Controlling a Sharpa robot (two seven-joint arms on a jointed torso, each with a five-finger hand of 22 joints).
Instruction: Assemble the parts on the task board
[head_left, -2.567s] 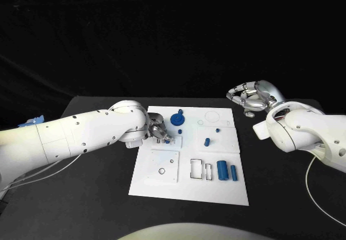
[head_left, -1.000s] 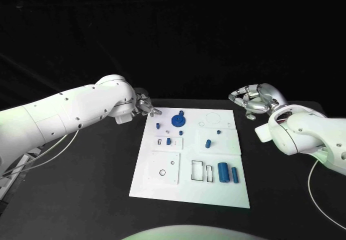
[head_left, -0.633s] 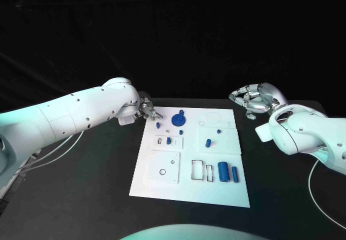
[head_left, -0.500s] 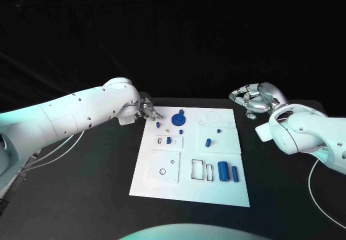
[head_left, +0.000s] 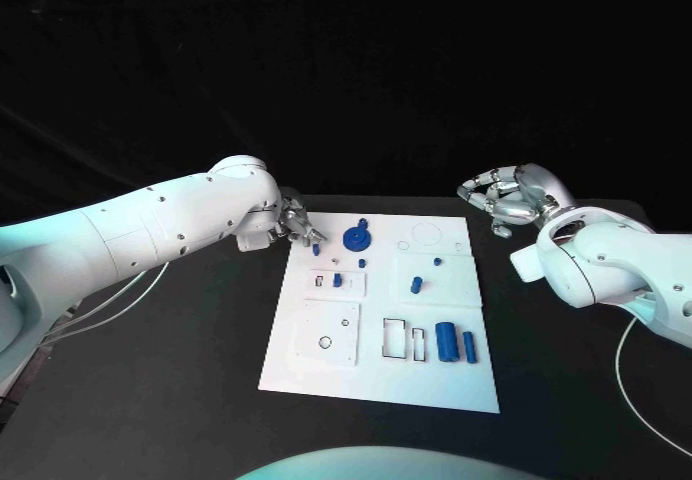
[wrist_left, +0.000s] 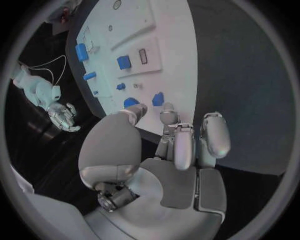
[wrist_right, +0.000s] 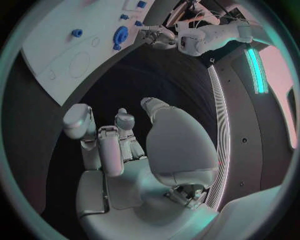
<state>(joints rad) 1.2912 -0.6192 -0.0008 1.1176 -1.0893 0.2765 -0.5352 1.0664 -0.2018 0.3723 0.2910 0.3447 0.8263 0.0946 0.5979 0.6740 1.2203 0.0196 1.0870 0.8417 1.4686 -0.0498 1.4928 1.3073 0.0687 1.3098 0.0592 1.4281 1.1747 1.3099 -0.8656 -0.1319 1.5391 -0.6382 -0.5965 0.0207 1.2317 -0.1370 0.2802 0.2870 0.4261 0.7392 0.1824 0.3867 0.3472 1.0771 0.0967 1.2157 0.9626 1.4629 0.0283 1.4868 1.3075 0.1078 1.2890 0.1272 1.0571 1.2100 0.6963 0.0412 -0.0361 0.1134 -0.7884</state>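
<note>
The white task board (head_left: 378, 372) lies mid-table. On it are a round blue part (head_left: 356, 238) at the far end, several small blue parts such as one (head_left: 338, 281) in a slot and another (head_left: 417, 284), and two blue cylinders (head_left: 446, 342) near the front right. My left hand (head_left: 297, 226) hovers at the board's far left corner, its fingers (wrist_left: 181, 145) apart and holding nothing, with a small blue part (wrist_left: 158, 98) just beyond them. My right hand (head_left: 508, 199) hangs raised off the board's far right corner, loosely bent and holding nothing.
The board (wrist_left: 169, 40) has open rectangular cut-outs (head_left: 392, 338) and a square plate with a round hole (head_left: 326, 330). Black table (head_left: 173, 380) surrounds it on all sides. The right wrist view shows the board (wrist_right: 62, 55) and my left hand (wrist_right: 156, 35) far off.
The left hand moved from the board's left side to the far left corner, then eased down a little there. The right hand has stayed put.
</note>
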